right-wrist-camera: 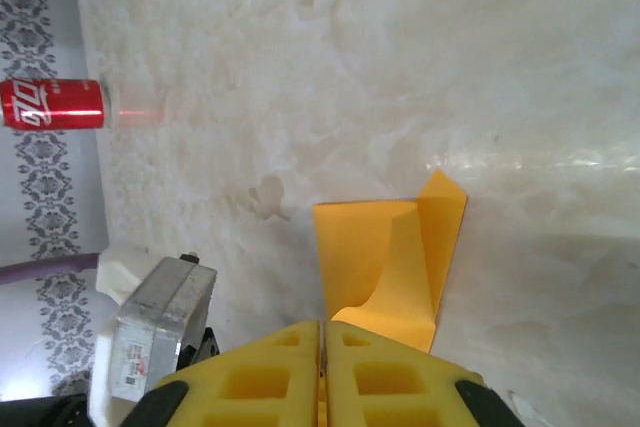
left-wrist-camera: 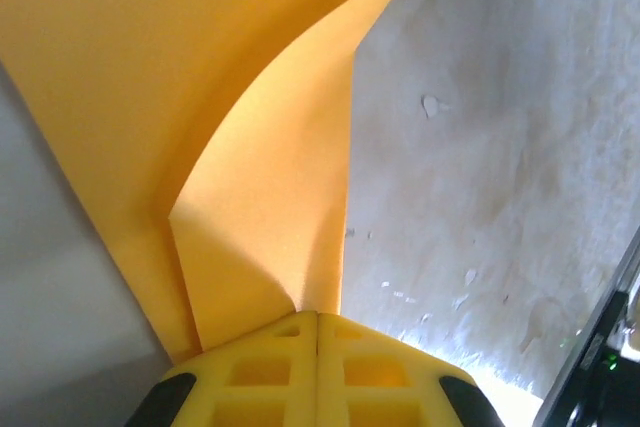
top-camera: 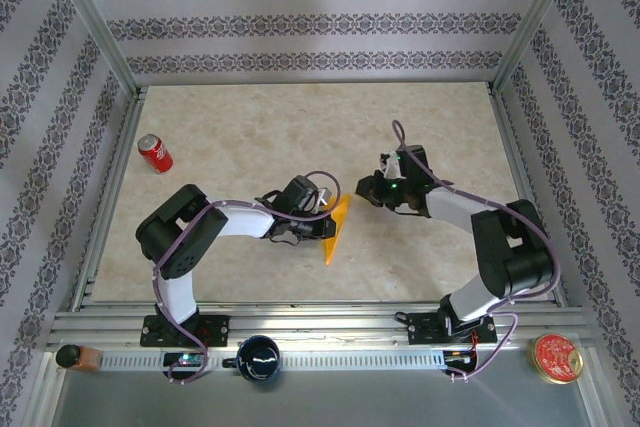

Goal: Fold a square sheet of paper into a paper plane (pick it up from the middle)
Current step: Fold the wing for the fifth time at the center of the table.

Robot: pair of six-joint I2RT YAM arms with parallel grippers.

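Near rail: a black cup (top-camera: 258,358) sits between my two bases. A red-lidded tin (top-camera: 556,358) lies at 4 o'clock of my right base.
My left gripper (left-wrist-camera: 318,332): the jaws are pressed fully together and pinch the square sheet of paper (left-wrist-camera: 270,197). The paper rises straight out of the seam between my yellow fingers.
Where the paper is: over the near half of the table (top-camera: 250,127), just near of its middle, at 3 o'clock of my left gripper.
Paper's shape: orange-yellow and partly folded, with one flap curling up over a flat layer. From above it is a narrow wedge with its tip toward 6 o'clock.
My right gripper (right-wrist-camera: 323,332): it hangs at 1 o'clock of the paper with the jaws closed, leaving a hairline seam between the fingers. The paper's edge runs right up to my fingertips, and I cannot tell whether I have any of it.
Red soda can (top-camera: 154,152): it stands upright at 10 o'clock of the paper, well apart, near the table's left edge.
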